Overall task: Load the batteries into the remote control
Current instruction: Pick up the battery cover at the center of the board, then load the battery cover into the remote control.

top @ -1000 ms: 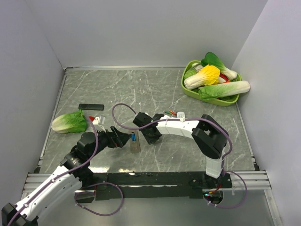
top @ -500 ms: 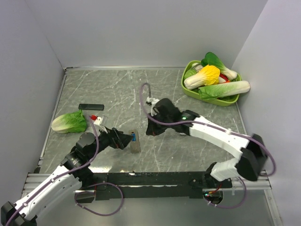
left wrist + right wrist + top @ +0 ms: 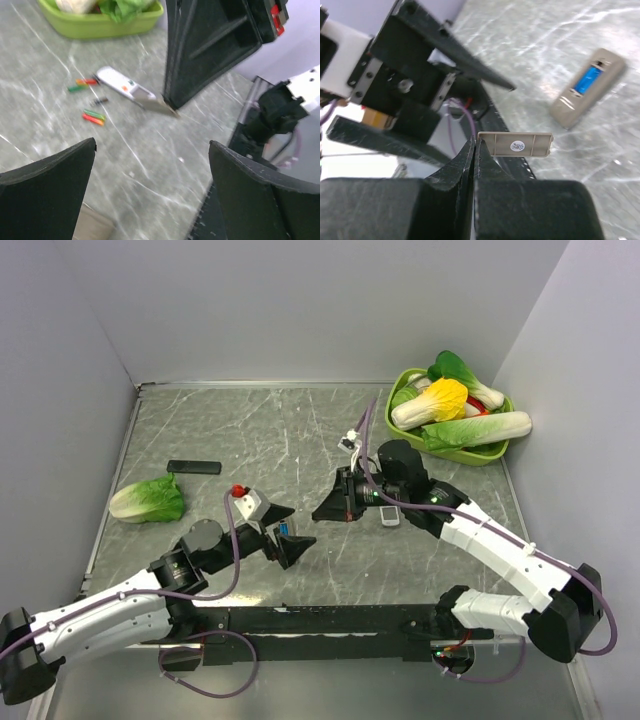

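Note:
The remote control (image 3: 587,87) lies back-up on the table, its blue recess uncovered. In the top view it (image 3: 284,530) sits partly under my open left gripper (image 3: 302,524), whose jaws (image 3: 152,145) hold nothing. My right gripper (image 3: 475,142) is shut on one end of a beige battery cover (image 3: 516,145), held above the table just right of the remote (image 3: 322,513). The batteries, green, red and orange, lie in two small groups (image 3: 82,85) (image 3: 94,116) beyond the right gripper. In the top view the right arm hides them.
A wider white remote (image 3: 390,515) (image 3: 125,88) lies by the right arm. A green tray (image 3: 398,428) of toy vegetables stands at the back right. A lettuce leaf (image 3: 147,500) and a flat black bar (image 3: 193,467) lie at the left.
The right arm has risen well above the table, keeping the cover in its shut gripper. The left gripper has moved right, over the remote control, still open.

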`<state>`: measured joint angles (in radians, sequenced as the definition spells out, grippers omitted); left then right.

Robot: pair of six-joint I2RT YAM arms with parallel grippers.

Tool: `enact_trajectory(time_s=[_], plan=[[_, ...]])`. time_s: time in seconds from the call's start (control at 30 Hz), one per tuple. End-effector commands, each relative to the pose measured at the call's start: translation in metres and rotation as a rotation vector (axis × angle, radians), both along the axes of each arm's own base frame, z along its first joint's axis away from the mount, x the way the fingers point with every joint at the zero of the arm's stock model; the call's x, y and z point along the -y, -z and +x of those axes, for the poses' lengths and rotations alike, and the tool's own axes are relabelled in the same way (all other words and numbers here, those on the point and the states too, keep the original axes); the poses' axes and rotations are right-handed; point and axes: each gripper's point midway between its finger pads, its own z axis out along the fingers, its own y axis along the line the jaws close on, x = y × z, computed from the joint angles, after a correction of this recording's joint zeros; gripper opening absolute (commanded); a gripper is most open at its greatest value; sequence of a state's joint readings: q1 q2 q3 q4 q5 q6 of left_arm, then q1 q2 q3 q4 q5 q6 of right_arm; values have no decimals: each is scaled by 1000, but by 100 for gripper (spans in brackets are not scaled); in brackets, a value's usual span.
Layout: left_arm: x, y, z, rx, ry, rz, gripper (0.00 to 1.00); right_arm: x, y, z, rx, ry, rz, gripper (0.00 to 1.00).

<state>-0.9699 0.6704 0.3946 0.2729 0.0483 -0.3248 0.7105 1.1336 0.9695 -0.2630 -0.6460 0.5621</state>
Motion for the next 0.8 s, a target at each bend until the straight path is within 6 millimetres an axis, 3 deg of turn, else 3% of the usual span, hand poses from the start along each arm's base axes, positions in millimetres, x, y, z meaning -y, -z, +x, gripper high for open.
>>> enact_trajectory(time_s=[0.0,0.27,0.53,0.77], plan=[[-5,-44,12,280,-53,-43,99,-3,-31,-17,24,-81,129,0],[2,-50,1,461,41,9,93,-6,-33,-25,11,-133,168,0],[15,-44,-12,506,160,63,85,-6,-39,-31,5,-165,196,0],[15,-55,-15,527,167,44,74,-9,-33,-31,-18,-177,197,0]])
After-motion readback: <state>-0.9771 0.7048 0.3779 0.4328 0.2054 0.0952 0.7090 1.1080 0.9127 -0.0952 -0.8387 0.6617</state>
